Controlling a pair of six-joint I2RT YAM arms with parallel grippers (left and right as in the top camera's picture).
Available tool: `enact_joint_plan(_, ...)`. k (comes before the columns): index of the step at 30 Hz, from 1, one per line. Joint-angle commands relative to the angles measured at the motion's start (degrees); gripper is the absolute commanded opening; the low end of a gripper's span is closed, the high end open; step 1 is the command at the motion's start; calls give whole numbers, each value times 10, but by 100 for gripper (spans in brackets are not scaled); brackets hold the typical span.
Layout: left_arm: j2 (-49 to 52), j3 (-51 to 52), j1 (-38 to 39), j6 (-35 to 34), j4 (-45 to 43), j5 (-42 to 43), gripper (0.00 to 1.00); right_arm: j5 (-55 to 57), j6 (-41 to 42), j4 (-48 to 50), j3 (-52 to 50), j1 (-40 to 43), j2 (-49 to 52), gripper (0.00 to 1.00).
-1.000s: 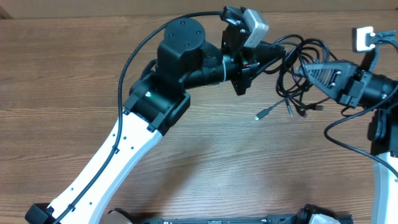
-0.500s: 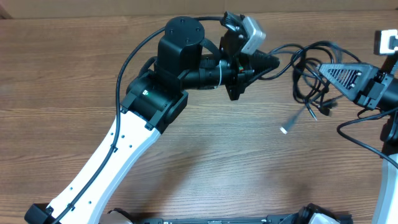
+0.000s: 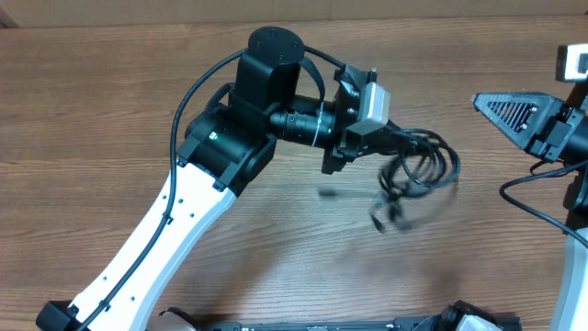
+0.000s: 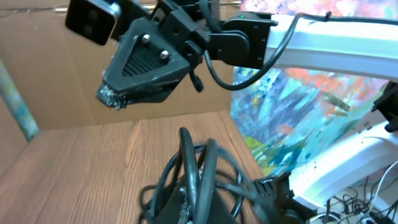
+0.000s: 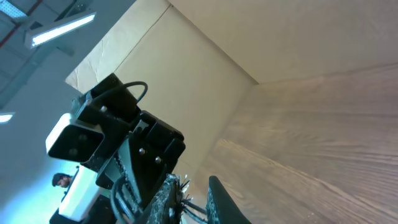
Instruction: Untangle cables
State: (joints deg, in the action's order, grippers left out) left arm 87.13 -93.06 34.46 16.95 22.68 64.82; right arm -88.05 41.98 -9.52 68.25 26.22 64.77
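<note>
Cables [image 3: 418, 170] are one tangled bunch clamped tight in your left gripper [image 3: 393, 140], with loops and plugs drooping just beyond its tips, blurred. Farther out from that gripper, your right gripper [image 3: 503, 106] sits well clear of the bunch; can't tell whether it's parted or closed.

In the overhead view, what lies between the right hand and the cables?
Only bare wooden table. The right hand stands apart from the cables, which are bundled at the left hand; the overhead view shows this.
</note>
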Motion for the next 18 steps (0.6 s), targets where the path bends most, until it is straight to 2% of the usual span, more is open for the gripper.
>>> enact_joint_plan(1, -2, -9, -3, 27, -6, 6, 4, -19, 2, -17, 6, 2, -3, 13)
enact_joint_plan(3, -2, -9, -3, 19, -7, -22, 4, -19, 2, -30, 6, 2, -3, 20)
enact_joint_plan(5, -2, -9, -3, -2, -8, -68, 4, -19, 2, -42, 6, 2, -3, 32)
enact_joint_plan(9, -2, -9, -3, -82, -15, -185, 4, -19, 2, -50, 6, 1, -3, 44)
enact_joint_plan(12, -2, -9, -3, -122, -42, -209, 4, -19, 0, -67, 6, 1, -3, 48)
enact_joint_plan(18, -2, -9, -3, -196, -127, -239, 4, -19, 0, -85, 4, 1, -3, 48)
